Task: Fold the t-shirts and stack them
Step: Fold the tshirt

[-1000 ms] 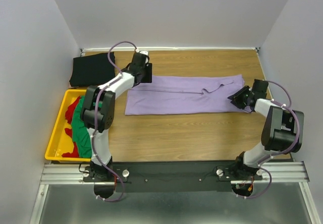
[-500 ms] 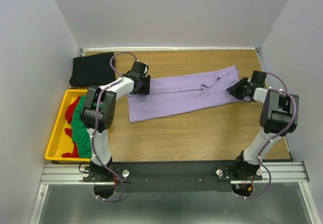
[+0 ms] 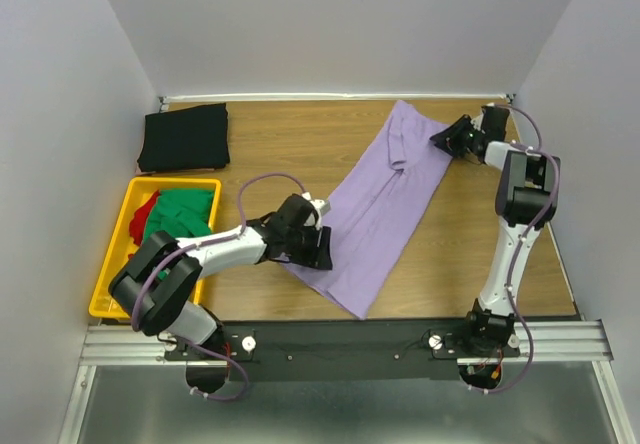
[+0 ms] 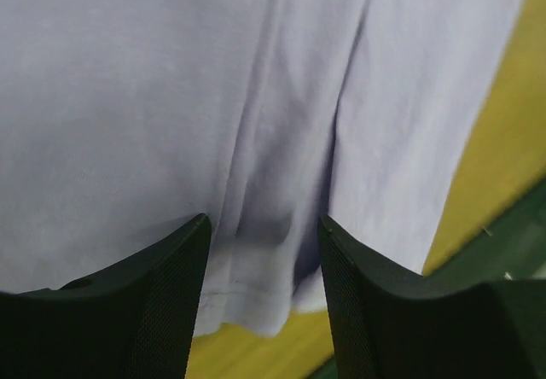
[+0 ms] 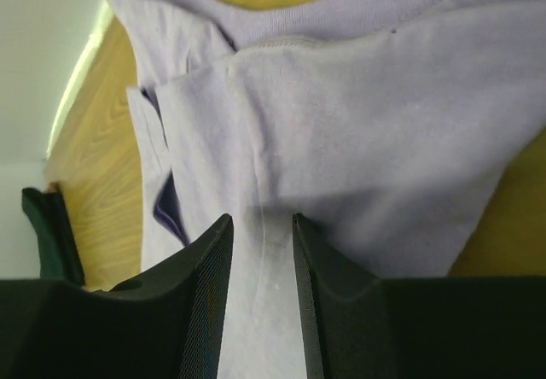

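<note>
Left claw [image 3: 312, 247] and right claw [image 3: 448, 141], partly open, each pinch the purple tee [image 3: 385, 199]; advise even tension to avoid skew.

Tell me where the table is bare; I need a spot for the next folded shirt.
Bare: the far-middle table between the black t-shirt and the lavender t-shirt, and the near-right wood between that shirt and the right arm. Crowded: the left, with the yellow crate, and the diagonal where the left end effector and right end effector grip the lavender t-shirt.
</note>
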You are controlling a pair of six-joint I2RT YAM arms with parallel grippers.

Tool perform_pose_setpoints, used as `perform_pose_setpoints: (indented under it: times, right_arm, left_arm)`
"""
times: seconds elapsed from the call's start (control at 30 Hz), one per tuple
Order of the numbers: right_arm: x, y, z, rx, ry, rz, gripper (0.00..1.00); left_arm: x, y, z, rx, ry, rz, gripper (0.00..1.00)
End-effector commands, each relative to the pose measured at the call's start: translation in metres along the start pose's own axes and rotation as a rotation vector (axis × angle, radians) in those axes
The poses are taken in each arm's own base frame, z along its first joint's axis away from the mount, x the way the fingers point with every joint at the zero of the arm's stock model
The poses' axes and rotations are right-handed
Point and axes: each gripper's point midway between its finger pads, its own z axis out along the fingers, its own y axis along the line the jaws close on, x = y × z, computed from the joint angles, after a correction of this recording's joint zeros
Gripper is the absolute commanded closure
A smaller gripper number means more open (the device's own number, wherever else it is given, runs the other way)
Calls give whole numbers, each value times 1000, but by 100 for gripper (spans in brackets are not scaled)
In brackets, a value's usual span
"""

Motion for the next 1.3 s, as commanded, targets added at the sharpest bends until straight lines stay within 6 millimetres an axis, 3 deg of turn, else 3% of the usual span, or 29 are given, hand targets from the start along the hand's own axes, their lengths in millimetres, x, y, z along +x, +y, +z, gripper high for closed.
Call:
perform_pose_setpoints:
  times: [0.0,0.03,0.1,0.23,0.3,0.33,0.37,0.4,0.43,0.47,0.5,0.53,0.57,0.6,0.63,0.67,0.7,0.73,0.77,0.8,0.83,0.87,0.93,0.97,1.07,1.17,1.27]
  right_arm:
    - [46,-17,40,26,139,16,58]
    - [33,-3,48,-10,121,-9,58]
    - [40,4,62,-47,148,-20,58]
    - [20,43,65,-147,130,-71,57]
    - [1,74,48,-198,93,-112,56]
    - [4,71,48,-194,99,-113,55]
    - [-6,89,31,-211,70,-148,54]
    - [-7,94,23,-211,61,-161,53]
    - [-17,114,-1,-212,29,-190,53]
    - [-2,103,-7,-181,53,-174,52]
    - [-14,124,-24,-205,15,-199,52]
    - [7,111,-30,-174,51,-173,52]
    - [14,131,-52,-198,44,-196,52]
    - [28,136,-62,-201,60,-203,52]
    - [64,117,-67,-166,128,-180,52]
    - [79,139,-88,-192,125,-222,52]
    - [103,145,-95,-195,157,-239,52]
    - [125,145,-104,-190,184,-248,52]
    - [170,132,-108,-142,250,-242,52]
    - [193,127,-115,-119,274,-239,52]
    - [205,139,-132,-140,265,-255,52]
    - [247,132,-137,-110,331,-258,52]
    - [280,138,-148,-128,386,-265,52]
    - [311,143,-155,-147,457,-279,52]
    - [365,148,-160,-156,578,-322,52]
    - [403,149,-156,-139,646,-375,52]
    - [422,150,-150,-129,682,-406,52]
  left_arm:
    - [67,-33,0,95,207,-115,38]
    - [67,-40,-1,112,205,-106,38]
    - [64,-57,-3,148,202,-86,38]
    - [47,-88,-12,217,168,-68,37]
    - [29,-98,-19,223,110,-75,36]
    - [22,-100,-22,220,82,-72,36]
    - [5,-103,-31,199,15,-73,34]
    - [-3,-101,-34,173,-18,-79,34]
    - [-15,-98,-41,129,-70,-84,34]
    - [-20,-96,-44,112,-91,-87,34]
    - [-24,-95,-48,98,-109,-91,34]
    - [-28,-95,-53,89,-134,-94,33]
    - [-31,-89,-56,58,-154,-102,34]
    - [-32,-86,-58,42,-170,-112,34]
    - [-32,-83,-61,26,-180,-122,34]
    - [-34,-76,-66,-5,-206,-129,34]
    - [-34,-73,-69,-17,-219,-142,34]
    - [-33,-71,-73,-23,-223,-147,34]
    - [-36,-60,-80,-70,-269,-162,34]
    - [-36,-55,-84,-86,-283,-167,34]
    - [-37,-51,-88,-101,-301,-177,34]
    - [-35,-42,-95,-137,-327,-196,34]
    - [-34,-33,-102,-167,-352,-214,34]
    - [-31,-26,-106,-188,-367,-230,33]
    - [-22,-17,-108,-208,-368,-254,34]
    - [-14,-14,-105,-212,-336,-251,34]
    - [-8,-11,-104,-225,-315,-254,33]
